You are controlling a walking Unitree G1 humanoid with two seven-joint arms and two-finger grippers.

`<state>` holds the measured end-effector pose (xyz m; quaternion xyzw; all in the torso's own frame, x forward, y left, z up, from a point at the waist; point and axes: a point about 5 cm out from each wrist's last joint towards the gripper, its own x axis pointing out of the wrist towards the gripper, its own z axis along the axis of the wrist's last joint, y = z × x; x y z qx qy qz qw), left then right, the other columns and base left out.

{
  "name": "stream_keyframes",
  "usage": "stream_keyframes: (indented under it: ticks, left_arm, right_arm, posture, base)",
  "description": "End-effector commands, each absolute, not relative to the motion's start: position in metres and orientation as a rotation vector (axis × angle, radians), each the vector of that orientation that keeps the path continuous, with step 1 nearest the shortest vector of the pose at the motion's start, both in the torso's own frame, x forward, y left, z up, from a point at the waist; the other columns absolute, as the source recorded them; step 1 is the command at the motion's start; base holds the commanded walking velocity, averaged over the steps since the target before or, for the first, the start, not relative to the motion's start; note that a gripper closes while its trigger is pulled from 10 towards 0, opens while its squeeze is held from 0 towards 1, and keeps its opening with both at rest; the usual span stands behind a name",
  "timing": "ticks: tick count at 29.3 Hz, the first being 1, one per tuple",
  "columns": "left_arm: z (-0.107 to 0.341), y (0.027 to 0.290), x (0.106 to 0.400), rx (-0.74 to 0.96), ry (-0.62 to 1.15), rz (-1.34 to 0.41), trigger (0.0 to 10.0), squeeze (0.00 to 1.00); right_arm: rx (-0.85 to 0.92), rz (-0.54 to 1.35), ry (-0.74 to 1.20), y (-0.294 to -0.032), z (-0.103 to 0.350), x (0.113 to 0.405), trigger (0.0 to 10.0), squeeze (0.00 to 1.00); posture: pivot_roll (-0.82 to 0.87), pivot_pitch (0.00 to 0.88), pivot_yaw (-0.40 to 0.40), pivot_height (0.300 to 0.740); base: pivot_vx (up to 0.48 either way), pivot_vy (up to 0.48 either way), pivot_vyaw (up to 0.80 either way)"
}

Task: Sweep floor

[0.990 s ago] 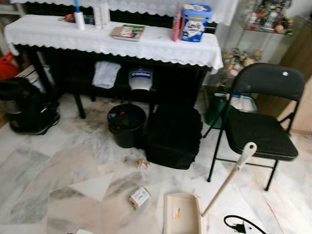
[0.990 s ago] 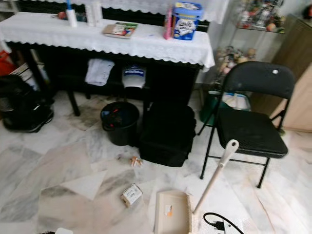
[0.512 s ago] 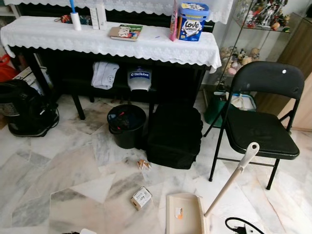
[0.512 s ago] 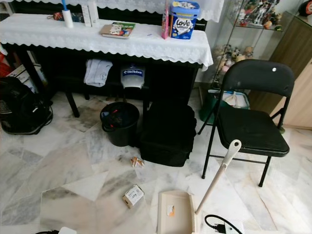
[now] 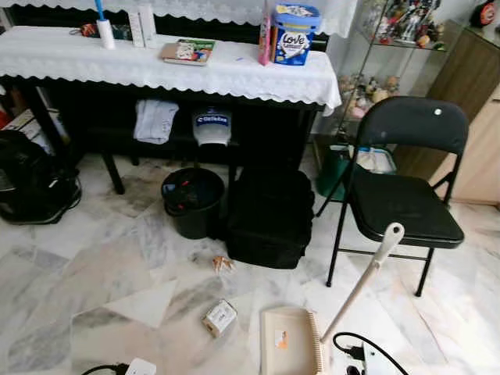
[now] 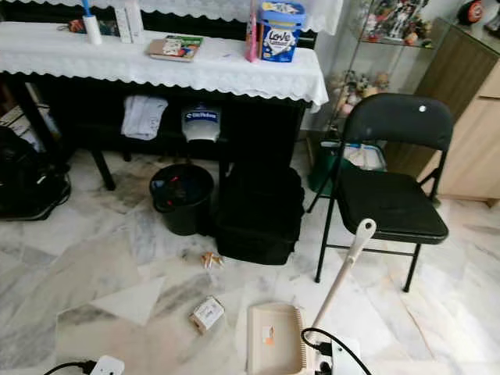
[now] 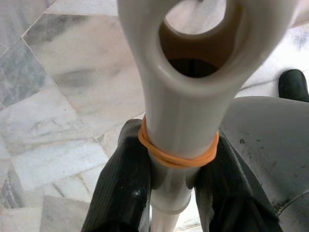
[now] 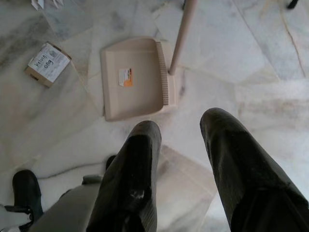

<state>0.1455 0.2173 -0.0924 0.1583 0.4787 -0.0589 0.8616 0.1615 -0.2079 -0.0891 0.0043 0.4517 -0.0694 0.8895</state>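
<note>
A beige dustpan [image 5: 291, 341] lies on the marble floor, its long handle [image 5: 367, 273] slanting up toward the chair. A small cardboard box [image 5: 219, 317] and a crumpled scrap [image 5: 223, 264] lie on the floor to its left. In the left wrist view my left gripper [image 7: 176, 179] is shut on a beige broom handle [image 7: 186, 96] with a hanging hole and an orange rubber band. My right gripper [image 8: 182, 122] is open and hangs above the floor just short of the dustpan [image 8: 133, 79], with the box [image 8: 47, 64] off to one side.
A black bin [image 5: 192, 201] and a black bag [image 5: 269, 219] stand under a table with a white cloth [image 5: 156, 62]. A black folding chair [image 5: 406, 211] is on the right. A black cable [image 5: 359, 348] and a white plug [image 5: 139, 367] lie near the bottom edge.
The camera has moved, so the scene sits slightly further left, and the white plug and more cable now show at the bottom. The things on the floor have not moved.
</note>
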Motion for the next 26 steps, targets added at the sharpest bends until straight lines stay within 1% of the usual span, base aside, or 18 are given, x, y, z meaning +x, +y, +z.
stream_keyframes:
  ticks: [1, 4, 17, 24, 26]
  left_arm:
    - [-0.093, 0.205, 0.147, 0.299, 0.985, -0.158, 10.0, 0.00]
    - [-0.093, 0.205, 0.147, 0.294, 0.983, -0.148, 10.0, 0.00]
    - [-0.097, 0.204, 0.137, 0.278, 1.004, -0.143, 10.0, 0.00]
    - [-0.097, 0.201, 0.139, 0.276, 0.996, -0.149, 10.0, 0.00]
    - [-0.097, 0.201, 0.139, 0.282, 0.995, -0.155, 10.0, 0.00]
  right_arm:
    - [-0.004, -0.149, 0.946, -0.210, -0.090, 0.159, 10.0, 0.00]
    - [-0.009, -0.151, 0.947, -0.210, -0.090, 0.159, 10.0, 0.00]
    - [-0.031, -0.126, 0.935, -0.210, -0.088, 0.163, 10.0, 0.00]
    - [-0.038, -0.122, 0.934, -0.210, -0.088, 0.163, 10.0, 0.00]
    - [-0.040, -0.119, 0.933, -0.209, -0.088, 0.163, 10.0, 0.00]
  posture:
    - [0.02, 0.000, -0.098, 0.740]
    - [0.02, 0.000, -0.104, 0.740]
    - [0.02, 0.000, -0.119, 0.740]
    - [0.02, 0.000, -0.120, 0.740]
    - [0.02, 0.000, -0.120, 0.740]
  base:
    - [0.000, 0.000, 0.00]
    - [0.000, 0.000, 0.00]
    - [0.000, -0.276, 0.00]
    - [0.000, 0.000, 0.00]
    - [0.000, -0.251, 0.00]
